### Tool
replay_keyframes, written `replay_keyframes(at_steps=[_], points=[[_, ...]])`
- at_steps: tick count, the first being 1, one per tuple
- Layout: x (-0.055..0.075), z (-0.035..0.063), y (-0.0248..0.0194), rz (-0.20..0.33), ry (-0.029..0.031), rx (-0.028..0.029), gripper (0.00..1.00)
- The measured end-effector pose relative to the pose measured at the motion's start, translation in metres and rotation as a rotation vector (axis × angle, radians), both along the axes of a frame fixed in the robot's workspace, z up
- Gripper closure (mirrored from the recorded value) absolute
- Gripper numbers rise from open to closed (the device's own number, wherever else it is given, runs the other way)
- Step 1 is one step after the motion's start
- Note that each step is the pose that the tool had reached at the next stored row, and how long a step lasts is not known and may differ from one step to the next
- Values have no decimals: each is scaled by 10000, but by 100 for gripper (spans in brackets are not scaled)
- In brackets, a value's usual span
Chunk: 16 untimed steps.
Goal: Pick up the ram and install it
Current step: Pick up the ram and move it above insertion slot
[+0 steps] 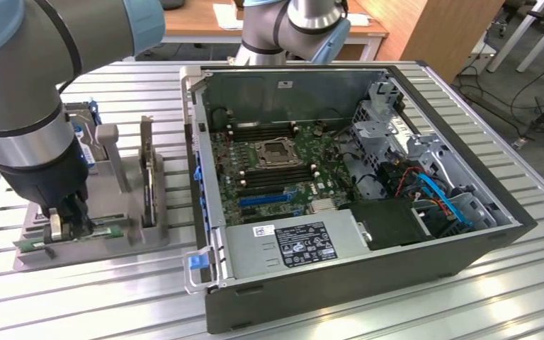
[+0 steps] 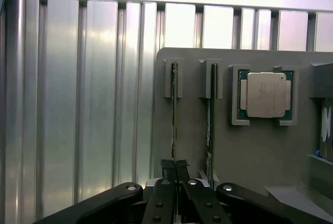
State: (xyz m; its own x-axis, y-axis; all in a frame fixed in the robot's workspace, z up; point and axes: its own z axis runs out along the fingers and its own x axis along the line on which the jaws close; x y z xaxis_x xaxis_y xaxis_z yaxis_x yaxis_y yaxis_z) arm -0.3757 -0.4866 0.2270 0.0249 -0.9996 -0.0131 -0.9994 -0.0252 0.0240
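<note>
- We see the gripper [image 1: 67, 228] down at the grey holder [image 1: 121, 184], which sits near the tabletop [image 1: 111, 283] edge on the exterior view's left.
- In the wrist view the gripper [image 2: 174, 168] is pinched shut on the ram [image 2: 174, 120], its jaws pressed on either flat face of the thin board.
- Key relation: the ram lies directly between the jaws and its long axis runs straight away from the gripper. Its far end sits in the slotted post of the holder [image 2: 244, 151].
- The ram stands on edge, so we see only a thin dark-green line; we judge it is not yet lifted out.
- A second ram [image 2: 210, 125] stands parallel just beside it in the next slot, untouched.
- A processor chip [image 2: 266, 95] with a matte silver lid lies flat in a square pocket further along the holder.
- The tabletop [image 2: 62, 104] is ribbed, shiny aluminium; the holder is smooth matte grey plastic.
- The open computer case [image 1: 348, 297] lies well apart, toward the exterior view's right, with the green motherboard [image 1: 282, 170] exposed.
</note>
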Motion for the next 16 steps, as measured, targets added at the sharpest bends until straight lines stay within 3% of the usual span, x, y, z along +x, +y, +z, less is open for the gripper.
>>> replay_keyframes(at_steps=[16], points=[[0, 286, 0, -19, 0, 0, 89]])
